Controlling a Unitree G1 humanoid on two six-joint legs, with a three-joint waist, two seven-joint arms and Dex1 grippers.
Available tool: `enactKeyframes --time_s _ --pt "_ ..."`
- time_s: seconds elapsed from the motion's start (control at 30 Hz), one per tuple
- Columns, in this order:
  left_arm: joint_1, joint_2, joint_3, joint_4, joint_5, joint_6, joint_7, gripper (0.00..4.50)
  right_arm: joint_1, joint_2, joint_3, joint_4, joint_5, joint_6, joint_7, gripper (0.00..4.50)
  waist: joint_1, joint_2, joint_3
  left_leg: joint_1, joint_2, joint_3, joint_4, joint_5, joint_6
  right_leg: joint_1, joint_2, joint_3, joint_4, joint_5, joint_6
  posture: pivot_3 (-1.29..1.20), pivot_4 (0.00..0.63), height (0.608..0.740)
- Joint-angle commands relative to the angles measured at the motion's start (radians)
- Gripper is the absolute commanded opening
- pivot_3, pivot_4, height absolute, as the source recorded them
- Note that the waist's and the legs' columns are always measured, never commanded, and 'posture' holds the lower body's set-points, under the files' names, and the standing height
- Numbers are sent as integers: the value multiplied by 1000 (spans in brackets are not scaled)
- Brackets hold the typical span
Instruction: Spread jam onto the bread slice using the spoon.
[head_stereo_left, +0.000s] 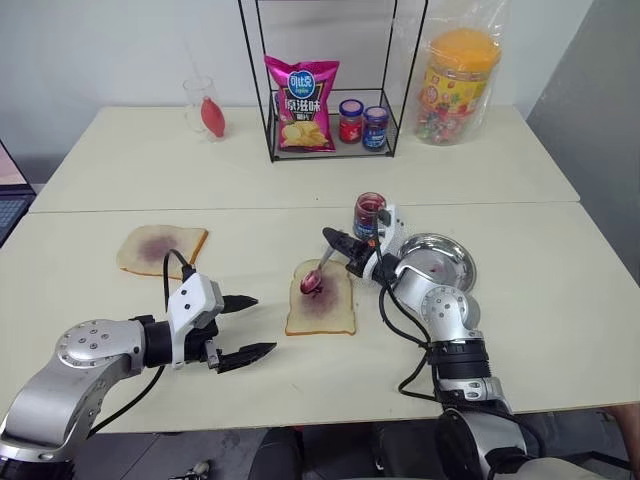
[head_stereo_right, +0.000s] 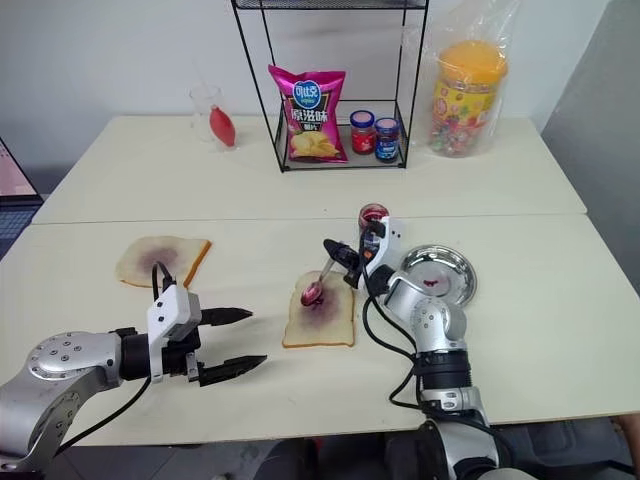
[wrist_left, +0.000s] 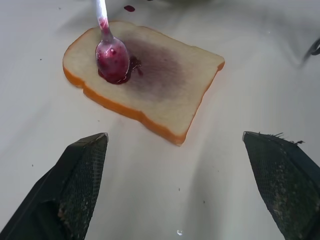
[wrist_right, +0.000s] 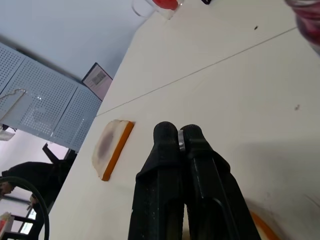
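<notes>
The bread slice (head_stereo_left: 322, 305) lies in the middle of the front table, with a purple-red jam patch on it. The spoon (head_stereo_left: 316, 277) slants down to it, and its jam-filled bowl (wrist_left: 113, 59) rests on the slice's (wrist_left: 165, 95) far part. My right gripper (head_stereo_left: 338, 241) is shut on the spoon's handle, of which a silver sliver shows between the fingertips (wrist_right: 167, 135). The open jar of jam (head_stereo_left: 369, 212) stands just behind that gripper. My left gripper (head_stereo_left: 262, 324) hovers open to the left of the slice, with nothing between its fingers (wrist_left: 80, 185).
A second stained slice (head_stereo_left: 160, 248) lies at the left. A metal plate (head_stereo_left: 445, 262) sits to the right of the jam jar. At the back stand a wire rack (head_stereo_left: 330, 80) with a chip bag and two lidded jars, a glass (head_stereo_left: 203, 105) and a bagged candy tub (head_stereo_left: 458, 85).
</notes>
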Motion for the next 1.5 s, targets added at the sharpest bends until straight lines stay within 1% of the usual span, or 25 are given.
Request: enactKeyframes --time_s 0.03,0.23,0.3,0.4,0.5,0.63,0.73,0.83,0.93,1.07,1.2,1.5 --pt "1 -2 18 -19 -11 -9 -1 4500 9 -20 -30 -100 49 55 -30 12 0 0 0 0 0 0 0 0 0 0 0 0 0 0 0 0 150 740" --pt "0 -5 11 -22 -10 -8 1 4500 27 -45 -86 -181 116 140 -88 12 0 0 0 0 0 0 0 0 0 0 0 0 0 0 0 0 150 740" --pt "0 -5 7 -23 -7 -8 2 4500 29 -47 -115 -207 160 184 -113 12 0 0 0 0 0 0 0 0 0 0 0 0 0 0 0 0 150 740" --pt "3 -4 8 -27 -8 -7 1 4500 25 -46 -138 -240 225 244 -135 12 0 0 0 0 0 0 0 0 0 0 0 0 0 0 0 0 150 740" --pt "6 -2 9 -30 -9 -5 -1 4500 12 -12 -129 -248 262 269 -165 12 -1 0 0 0 0 0 0 0 0 0 0 0 0 0 0 0 150 740" --pt "11 -2 8 -32 -10 -5 -1 4500 -15 53 -69 -168 196 193 -176 12 -4 0 0 0 0 0 0 0 0 0 0 0 0 0 0 0 150 740" --pt "10 -1 7 -34 -12 -3 -2 4500 -33 79 -36 -103 149 136 -166 12 -5 0 0 0 1 1 0 0 0 -1 1 1 0 0 0 0 150 740" --pt "13 -1 5 -39 -8 -6 -1 4500 -41 88 -10 -40 120 78 -150 12 -2 0 0 0 0 1 0 0 0 -1 1 1 0 0 0 0 150 740" --pt "26 -2 8 -51 -8 -6 2 4500 -31 63 6 -7 98 50 -128 12 -2 0 0 -1 0 1 0 0 0 -1 0 1 -1 0 0 0 150 740" --pt "36 -4 9 -57 -5 -8 6 4500 -10 32 -6 -5 95 44 -131 12 -3 0 0 0 1 1 0 0 0 -1 0 1 0 0 0 0 150 740" --pt "36 -3 5 -58 -5 -10 4 4500 2 5 -69 -40 131 62 -171 12 -2 0 0 0 0 0 0 0 0 0 0 0 0 0 0 0 150 740" --pt "30 -2 -2 -55 -1 -13 0 4500 50 -27 -154 -139 217 148 -261 12 0 0 0 0 0 1 0 0 0 0 0 0 -1 0 0 0 150 740"
